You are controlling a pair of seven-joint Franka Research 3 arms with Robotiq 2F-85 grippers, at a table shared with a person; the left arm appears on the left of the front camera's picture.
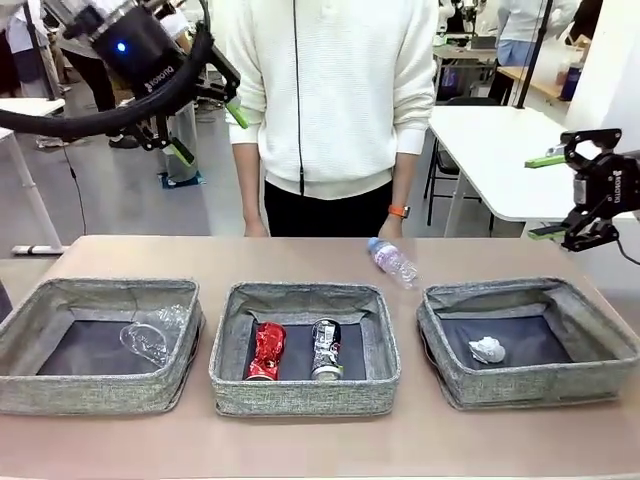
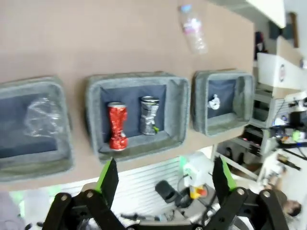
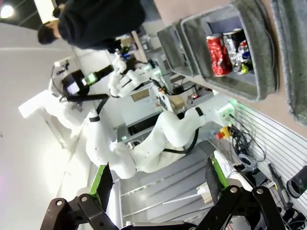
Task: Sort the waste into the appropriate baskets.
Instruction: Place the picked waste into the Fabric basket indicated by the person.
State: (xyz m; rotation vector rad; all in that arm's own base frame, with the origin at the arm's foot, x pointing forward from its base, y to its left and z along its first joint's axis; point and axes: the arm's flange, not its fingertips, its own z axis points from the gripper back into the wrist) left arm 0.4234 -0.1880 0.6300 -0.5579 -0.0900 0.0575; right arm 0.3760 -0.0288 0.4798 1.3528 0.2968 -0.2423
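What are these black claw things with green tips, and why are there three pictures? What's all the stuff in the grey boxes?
The claws are the hands of two robot arms. The left hand and the right hand are both raised above the table, open and holding nothing. One picture comes from a camera looking across the table at a person standing behind it. The other two come from little cameras on the robot's wrists, so they look tilted. Three grey baskets sit in a row. The left basket holds a clear plastic container. The middle basket holds a red can and a black-and-silver can. The right basket holds a paper ball. A plastic bottle lies on the table, outside the baskets.
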